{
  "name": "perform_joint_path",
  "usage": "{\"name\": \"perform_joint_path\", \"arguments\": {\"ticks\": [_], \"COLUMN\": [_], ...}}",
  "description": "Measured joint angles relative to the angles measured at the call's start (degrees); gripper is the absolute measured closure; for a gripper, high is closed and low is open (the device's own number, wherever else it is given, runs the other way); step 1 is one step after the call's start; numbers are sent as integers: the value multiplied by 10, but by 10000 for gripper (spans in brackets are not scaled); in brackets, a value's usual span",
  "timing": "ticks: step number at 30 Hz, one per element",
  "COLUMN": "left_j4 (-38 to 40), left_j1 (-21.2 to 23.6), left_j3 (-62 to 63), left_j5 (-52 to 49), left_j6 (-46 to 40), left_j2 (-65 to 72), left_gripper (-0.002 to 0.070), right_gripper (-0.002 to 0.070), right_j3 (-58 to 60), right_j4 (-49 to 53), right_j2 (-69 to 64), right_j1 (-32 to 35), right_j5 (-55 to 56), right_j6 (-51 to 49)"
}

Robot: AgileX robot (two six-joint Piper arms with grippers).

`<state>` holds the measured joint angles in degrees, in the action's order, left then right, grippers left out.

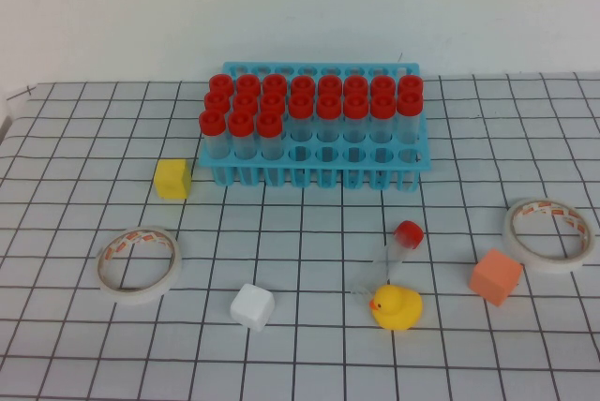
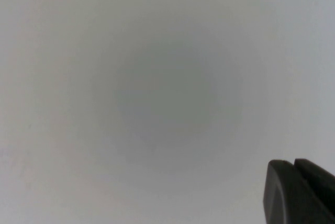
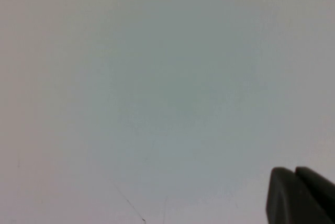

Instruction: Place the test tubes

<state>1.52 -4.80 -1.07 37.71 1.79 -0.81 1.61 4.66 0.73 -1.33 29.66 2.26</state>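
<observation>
Seeing one red-capped test tube (image 1: 392, 259) lying loose on the gridded bench (image 1: 319, 363), in front of the blue rack (image 1: 309, 174), its lower end touching a yellow duck (image 1: 397, 308). Finding the rack at the back, standing full of capped tubes (image 1: 302, 106) except some front holes toward the right. Noting a left tape roll (image 1: 141, 293), a right tape roll (image 1: 548, 263), a yellow cube (image 1: 172, 179), a white cube (image 1: 252, 306) and an orange cube (image 1: 495, 276) around. Seeing the left end effector (image 2: 293, 164) and the right end effector (image 3: 294, 170) only in their own wrist views, both closed, gripping nothing, before a plain pale surface.
</observation>
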Motion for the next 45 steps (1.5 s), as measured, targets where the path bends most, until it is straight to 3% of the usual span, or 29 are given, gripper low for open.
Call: {"name": "perform_joint_path", "arguments": {"ticks": [14,19,24,30,39,45], "left_j4": [4,20,32,32,39,42], "left_j1": [0,0,0,0,0,0], "left_j3": [3,106,248,388,405,405], "left_j5": [9,-142,-313,-478,-661,-760], "left_j6": [-8,-18,-100,-151,-151,-151], "left_j2": [0,0,49,198,296,298], "left_gripper": [678,678,677,678,678,678], "right_gripper": [678,678,678,678,678,678], "right_j3": [0,-39,-134,-295,-418,-400], "right_j4": [-17,-42,-47,-50,-50,-42], "right_j2": [0,0,0,-95,-301,-406], "right_j1": [0,0,0,0,0,0], "right_j5": [-4,-43,-113,-313,-658,-698], "right_j6": [6,19,102,180,180,176]}}
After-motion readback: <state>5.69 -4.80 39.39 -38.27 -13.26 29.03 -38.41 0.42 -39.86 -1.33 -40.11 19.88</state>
